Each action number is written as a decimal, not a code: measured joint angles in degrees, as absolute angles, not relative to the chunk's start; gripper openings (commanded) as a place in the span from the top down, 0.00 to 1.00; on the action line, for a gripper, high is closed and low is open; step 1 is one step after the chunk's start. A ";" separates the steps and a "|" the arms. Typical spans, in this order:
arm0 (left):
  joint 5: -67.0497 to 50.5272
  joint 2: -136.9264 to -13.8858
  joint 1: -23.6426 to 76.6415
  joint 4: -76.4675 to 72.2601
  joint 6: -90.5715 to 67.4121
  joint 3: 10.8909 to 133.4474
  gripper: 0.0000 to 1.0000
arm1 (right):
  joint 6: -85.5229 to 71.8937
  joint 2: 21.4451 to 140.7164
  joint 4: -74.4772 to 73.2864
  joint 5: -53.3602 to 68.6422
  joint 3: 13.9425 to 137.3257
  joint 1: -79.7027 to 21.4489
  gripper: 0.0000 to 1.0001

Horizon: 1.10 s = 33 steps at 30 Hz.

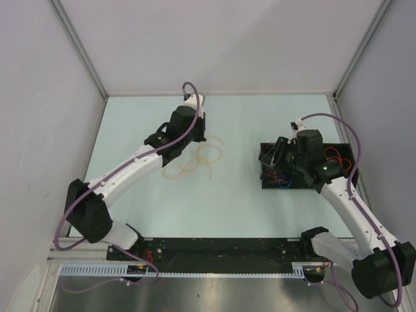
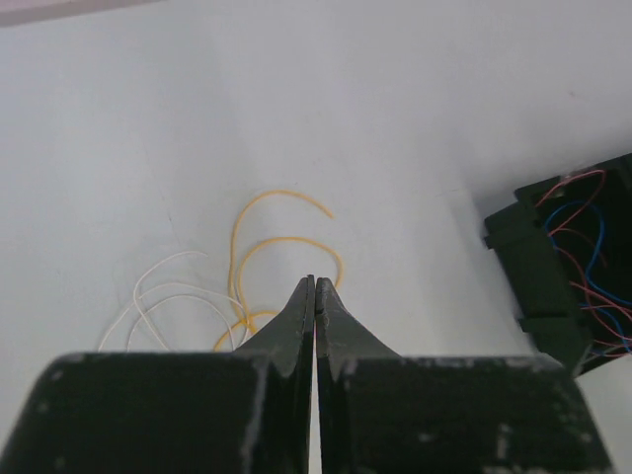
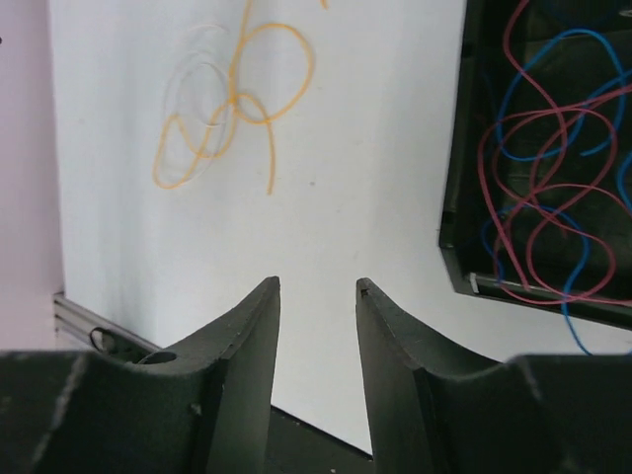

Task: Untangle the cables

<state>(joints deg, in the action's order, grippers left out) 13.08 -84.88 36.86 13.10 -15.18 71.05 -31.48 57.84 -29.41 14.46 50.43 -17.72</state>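
Two arms, one black tray (image 1: 268, 184), several loose cables on a pale worktop (image 1: 247, 214).

Item 1, black tray: lay flat on the worktop; taken as the reference for all entries below.

Item 2, red cables (image 2: 571, 178) and blue cables (image 3: 553, 41): lay inside the tray, looped over and through each other in one tangle.

Item 3, orange cable (image 1: 207, 158): lay outside the tray, well apart from its left edge in the overhead view, on bare worktop, in several open loops that crossed one another.

Item 4, pale cable (image 2: 168, 263): thin and whitish, outside the tray on the same side, overlapping the orange loops on their side farther from the tray.

Item 5, left tool (image 2: 315, 284): sat outside the tray, over the orange loops, with its fingers pressed together tip to tip. The tips were well above the strand beneath them, and no cable was caught between them.

Item 6, right tool (image 3: 317, 286): sat over the tray's left part in the overhead view. Its fingers were spread with a clear gap, nothing between them, and bare worktop beside the tray showed through the gap.
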 measured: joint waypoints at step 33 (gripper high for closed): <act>5.98 -116.07 40.16 11.62 -18.48 80.47 0.52 | -32.03 54.85 -29.63 12.71 50.41 -22.44 0.51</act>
